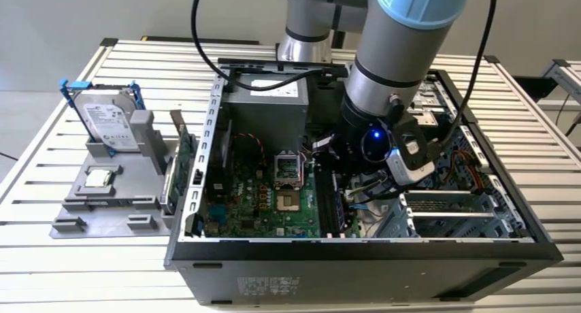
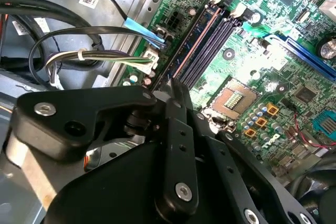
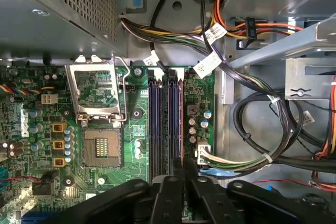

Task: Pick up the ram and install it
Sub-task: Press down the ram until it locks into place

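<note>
Matt black plastic fingers [image 3: 173,192], a glossy green motherboard [image 3: 131,129], a dull grey metal case [image 1: 363,248], a ribbed metal desk [image 1: 81,272].

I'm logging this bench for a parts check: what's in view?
computer case: one, black, open, on slatted table
motherboard: one, green, inside case
ram: one, dark, apparently in a memory slot
hard drive: one, silver, blue frame, upright on grey holder, exterior view's left
expansion card: one, green, between holder and case
cables: several, black and coloured, beside motherboard
arm: one, grey-blue, reaching into case
gripper: one, black, over memory slots
</note>
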Controlling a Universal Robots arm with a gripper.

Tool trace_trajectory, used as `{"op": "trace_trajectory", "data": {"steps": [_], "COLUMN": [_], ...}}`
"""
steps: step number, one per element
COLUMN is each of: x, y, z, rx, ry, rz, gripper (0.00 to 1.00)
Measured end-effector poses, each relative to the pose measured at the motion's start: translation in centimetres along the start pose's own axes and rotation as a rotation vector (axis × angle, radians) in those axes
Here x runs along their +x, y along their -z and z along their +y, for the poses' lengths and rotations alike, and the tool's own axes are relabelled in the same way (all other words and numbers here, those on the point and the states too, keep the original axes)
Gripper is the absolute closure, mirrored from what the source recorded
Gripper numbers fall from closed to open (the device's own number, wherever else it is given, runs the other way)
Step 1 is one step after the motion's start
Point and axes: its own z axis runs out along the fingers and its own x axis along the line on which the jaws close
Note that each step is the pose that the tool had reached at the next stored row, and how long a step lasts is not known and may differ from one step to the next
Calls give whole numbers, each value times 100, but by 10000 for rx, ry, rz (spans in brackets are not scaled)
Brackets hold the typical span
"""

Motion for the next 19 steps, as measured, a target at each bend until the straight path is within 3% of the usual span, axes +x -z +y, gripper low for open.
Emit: {"op": "trace_trajectory", "data": {"steps": [15, 19], "x": [0, 0], "y": [6, 6], "z": [0, 0], "rx": [0, 5], "ry": [17, 236], "rz": [0, 1], "gripper": [100, 100]}}
